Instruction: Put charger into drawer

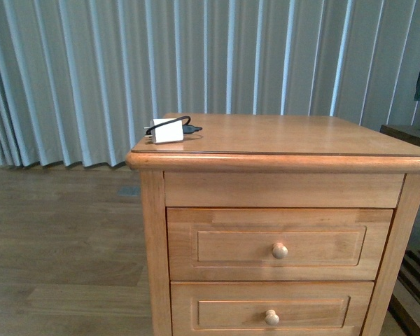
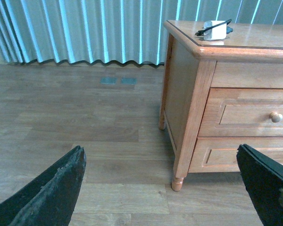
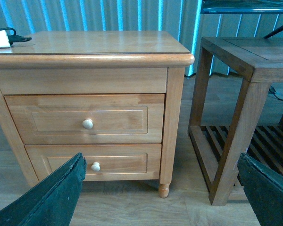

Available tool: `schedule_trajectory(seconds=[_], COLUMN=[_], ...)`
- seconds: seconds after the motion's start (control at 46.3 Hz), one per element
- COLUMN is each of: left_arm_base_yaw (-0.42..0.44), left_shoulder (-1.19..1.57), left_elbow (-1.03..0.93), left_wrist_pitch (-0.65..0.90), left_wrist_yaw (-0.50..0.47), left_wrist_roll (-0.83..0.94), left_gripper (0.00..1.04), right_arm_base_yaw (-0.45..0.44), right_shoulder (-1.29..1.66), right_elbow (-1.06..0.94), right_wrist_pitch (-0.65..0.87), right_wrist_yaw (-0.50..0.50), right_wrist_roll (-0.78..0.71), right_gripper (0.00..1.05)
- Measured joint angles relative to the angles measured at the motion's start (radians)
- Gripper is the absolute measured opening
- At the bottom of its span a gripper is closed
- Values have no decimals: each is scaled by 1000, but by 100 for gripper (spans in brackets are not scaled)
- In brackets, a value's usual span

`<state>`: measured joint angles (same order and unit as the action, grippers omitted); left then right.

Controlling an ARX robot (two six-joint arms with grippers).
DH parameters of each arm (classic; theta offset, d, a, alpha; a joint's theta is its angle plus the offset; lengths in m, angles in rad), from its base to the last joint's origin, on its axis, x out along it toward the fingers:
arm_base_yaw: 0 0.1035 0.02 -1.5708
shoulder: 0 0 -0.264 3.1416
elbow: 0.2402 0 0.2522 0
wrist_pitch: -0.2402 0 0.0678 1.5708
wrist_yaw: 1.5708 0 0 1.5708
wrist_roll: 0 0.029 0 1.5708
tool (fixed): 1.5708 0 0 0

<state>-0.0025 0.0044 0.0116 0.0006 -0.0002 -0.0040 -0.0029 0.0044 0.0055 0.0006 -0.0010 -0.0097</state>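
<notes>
On the desk (image 1: 301, 134), at its near left corner, lay the charger (image 1: 168, 131), its black cable looped over it. Under the desk's top, the upper drawer (image 1: 231, 246) sat closed. The left claw (image 2: 159, 149) and the right claw (image 3: 160, 157) hung spread apart, empty, short of the desk.

Even, soft light glows through the curtain (image 1: 91, 70), with mild sheen on the cabinet top (image 1: 301, 133); focus sharp.
</notes>
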Motion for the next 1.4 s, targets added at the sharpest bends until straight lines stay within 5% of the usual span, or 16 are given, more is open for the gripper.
schedule_trajectory(seconds=[0.065, 0.129, 0.216, 0.432, 0.669, 0.993, 1.402], left_arm_base_yaw=[0, 0, 0, 0, 0, 0, 0], left_shoulder=[0, 0, 0, 0, 0, 0, 0], left_elbow=[0, 0, 0, 0, 0, 0, 0], left_wrist_pitch=[0, 0, 0, 0, 0, 0, 0], left_wrist_yaw=[0, 0, -1, 0, 0, 0, 0], left_wrist_roll=[0, 0, 0, 0, 0, 0, 0], left_gripper=[99, 99, 99, 99, 99, 99, 99], right_arm_base_yaw=[0, -90, -94, 116, 345, 396, 358], right_shoulder=[0, 54, 123, 296, 907, 1572, 2045], right_elbow=[0, 6, 6, 16, 115, 398, 758], right_wrist_pitch=[0, -14, -5, 135, 619, 944, 1048], right_wrist_yaw=[0, -302, -495, -243, 51, 159, 224], right_wrist_roll=[0, -64, -119, -172, -181, -202, -206], right_gripper=[96, 96, 96, 96, 96, 96, 96])
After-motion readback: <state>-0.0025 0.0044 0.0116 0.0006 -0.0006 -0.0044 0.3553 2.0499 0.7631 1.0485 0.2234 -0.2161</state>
